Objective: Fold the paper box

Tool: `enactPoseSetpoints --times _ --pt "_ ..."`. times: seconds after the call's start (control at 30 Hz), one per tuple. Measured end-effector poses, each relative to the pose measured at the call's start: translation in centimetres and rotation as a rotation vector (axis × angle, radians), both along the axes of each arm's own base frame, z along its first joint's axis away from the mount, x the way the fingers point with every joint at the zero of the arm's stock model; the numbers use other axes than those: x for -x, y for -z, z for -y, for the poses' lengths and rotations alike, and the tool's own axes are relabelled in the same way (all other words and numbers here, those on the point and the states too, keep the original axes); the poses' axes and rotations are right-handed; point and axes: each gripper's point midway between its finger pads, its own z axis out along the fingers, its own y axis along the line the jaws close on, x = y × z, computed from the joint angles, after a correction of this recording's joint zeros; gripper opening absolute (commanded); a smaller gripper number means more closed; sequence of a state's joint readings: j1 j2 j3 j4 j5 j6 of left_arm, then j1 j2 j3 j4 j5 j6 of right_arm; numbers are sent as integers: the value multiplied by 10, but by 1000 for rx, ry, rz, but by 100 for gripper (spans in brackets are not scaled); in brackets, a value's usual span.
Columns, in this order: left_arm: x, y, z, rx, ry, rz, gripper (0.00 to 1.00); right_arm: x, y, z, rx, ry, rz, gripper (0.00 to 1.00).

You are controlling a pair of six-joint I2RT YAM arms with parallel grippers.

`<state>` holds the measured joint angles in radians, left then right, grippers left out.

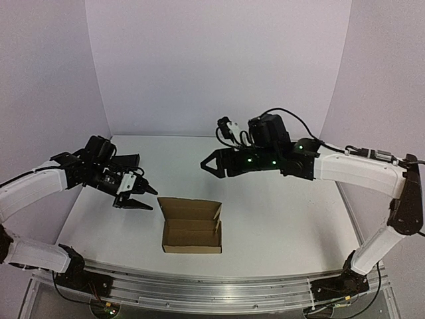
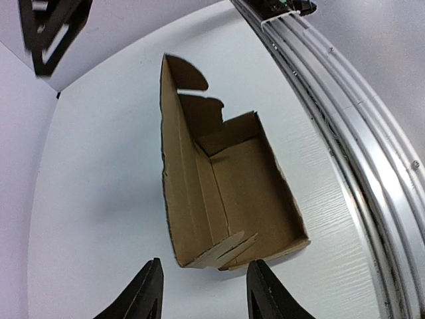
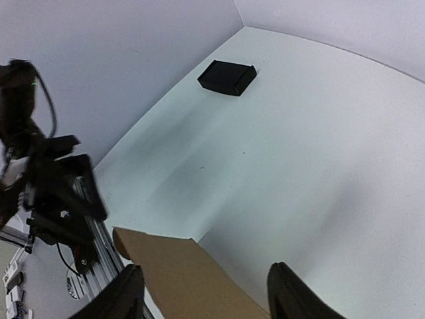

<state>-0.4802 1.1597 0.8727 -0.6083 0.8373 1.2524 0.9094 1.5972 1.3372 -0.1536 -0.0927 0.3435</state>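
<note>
The box (image 1: 192, 229) sits open-topped on the table (image 1: 285, 219) near the front edge, with its rear flap raised and nothing touching it. The left gripper (image 1: 154, 201) hovers just to its left and the right gripper (image 1: 204, 165) above and behind it, both with fingers spread. The box is probably light, thin cardboard that slides and creases easily, so pinch the raised flap's edge while bracing a side wall.

No lettering, label, brand mark, number or sign is legible in any of the three views. The paper box (image 1: 191, 226), near the front edge of the surface, shows only plain brown cardboard.
</note>
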Motion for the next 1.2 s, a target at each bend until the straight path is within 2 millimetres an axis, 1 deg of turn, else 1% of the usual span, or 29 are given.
enactPoseSetpoints --times 0.07,0.1,0.13,0.17,0.2,0.27,0.3,0.37,0.43,0.53,0.6,0.67,0.73,0.87,1.03,1.13,1.2 --pt "21 -19 -3 32 44 32 47 -10 1 -14 36 -10 0 46" --pt "34 -25 -4 44 69 47 48 -13 4 -21 52 -17 -4 44" --pt "46 -30 -4 54 97 58 50 -14 9 -27 73 -25 -11 43" --pt "56 -28 -5 55 120 58 50 -13 17 -30 98 -38 -17 43" --pt "68 -22 -6 49 147 54 50 -11 26 -33 123 -47 -32 42" --pt "88 2 -8 9 183 3 50 -3 44 -36 171 -68 -64 41" --pt "95 15 -9 -19 192 -28 50 4 52 -37 198 -82 -79 41" --pt "106 43 -13 -84 200 -83 50 19 63 -41 234 -117 -92 41" --pt "108 58 -18 -123 180 -109 50 37 68 -48 257 -159 -86 42" --pt "106 64 -20 -131 162 -95 49 63 77 -57 291 -215 -66 42" --pt "105 68 -21 -138 155 -87 49 79 90 -58 327 -238 -61 42" --pt "105 75 -23 -152 146 -88 49 88 103 -55 368 -241 -56 42" --pt "104 81 -24 -164 135 -91 49 91 113 -50 406 -238 -46 42" --pt "99 86 -24 -172 111 -84 49 90 130 -42 458 -224 -31 41" --pt "95 86 -22 -171 94 -79 51 86 152 -40 511 -217 -26 39" --pt "93 85 -21 -165 90 -77 56 87 164 -40 539 -218 -24 39" --pt "93 84 -21 -162 88 -82 61 90 174 -40 554 -225 -30 39"
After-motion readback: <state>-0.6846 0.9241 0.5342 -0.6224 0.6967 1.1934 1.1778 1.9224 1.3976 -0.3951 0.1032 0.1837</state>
